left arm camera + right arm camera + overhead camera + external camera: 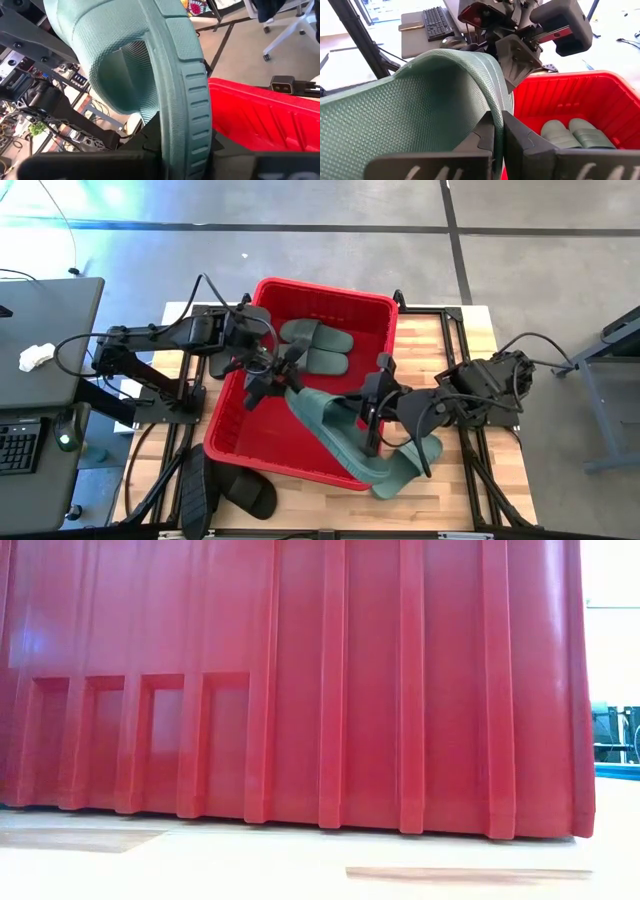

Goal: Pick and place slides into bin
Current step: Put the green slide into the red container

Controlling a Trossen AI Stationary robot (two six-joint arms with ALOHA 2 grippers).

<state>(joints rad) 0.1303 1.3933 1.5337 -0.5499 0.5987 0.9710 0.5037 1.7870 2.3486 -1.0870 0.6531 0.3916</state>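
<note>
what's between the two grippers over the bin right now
A dark green slide spans the gap: the left gripper pinches one end, the right gripper the other, above the red bin. The high view shows it.

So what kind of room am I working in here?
Probably a lab or workshop: concrete floor, a desk with a keyboard beside the wooden table, and an office chair behind.
</note>
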